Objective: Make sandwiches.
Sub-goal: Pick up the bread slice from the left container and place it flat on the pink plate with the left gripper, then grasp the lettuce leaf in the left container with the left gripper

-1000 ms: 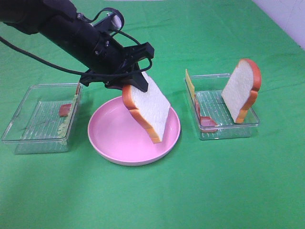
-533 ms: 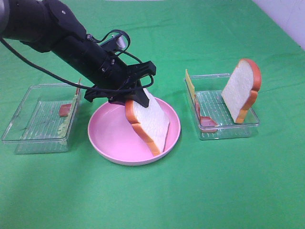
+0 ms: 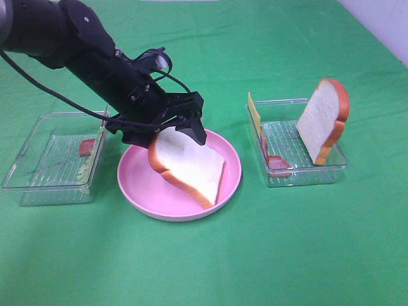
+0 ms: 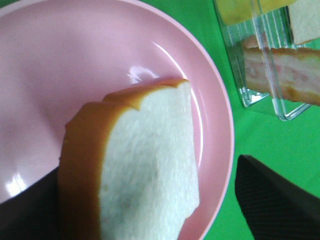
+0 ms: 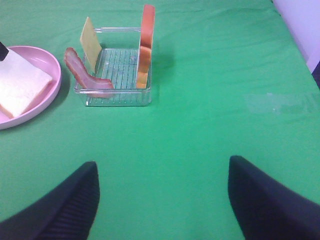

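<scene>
One bread slice [image 3: 188,167] rests tilted on the pink plate [image 3: 137,182], our left hand [image 3: 171,132] spread just above it; lettuce [image 3: 85,171], bacon [image 3: 278,163], cheese [image 3: 254,111] and the second slice [image 3: 324,121] beside the plate are not yet stacked.

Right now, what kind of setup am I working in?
Probably a staged tabletop bench, not a kitchen: a green cloth surface, a toy bread slice on a pink plate, clear plastic trays alongside.
</scene>
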